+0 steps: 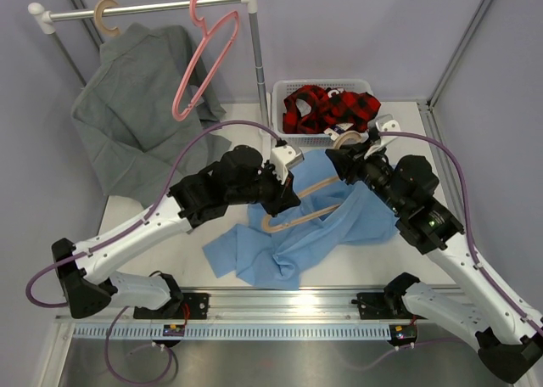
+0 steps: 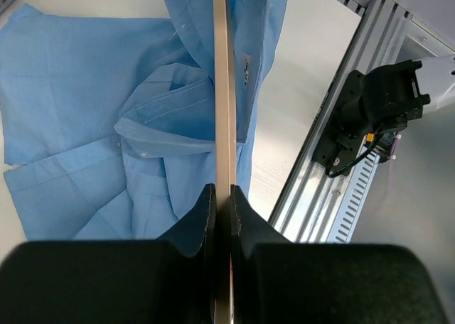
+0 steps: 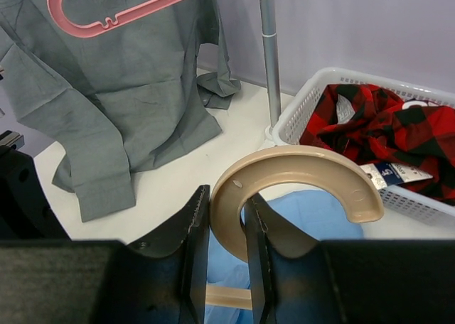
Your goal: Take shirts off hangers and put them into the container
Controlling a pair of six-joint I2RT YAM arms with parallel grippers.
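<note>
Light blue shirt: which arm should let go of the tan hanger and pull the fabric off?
Probably the right. The left gripper pinches the tan hanger by its bar directly over the light blue shirt, fabric close below. The right gripper is opening at the base of the hook, clear of cloth.

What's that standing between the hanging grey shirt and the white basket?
The clothes rack's upright metal pole stands between the grey shirt and the basket. The right wrist view shows it clearest.
</note>
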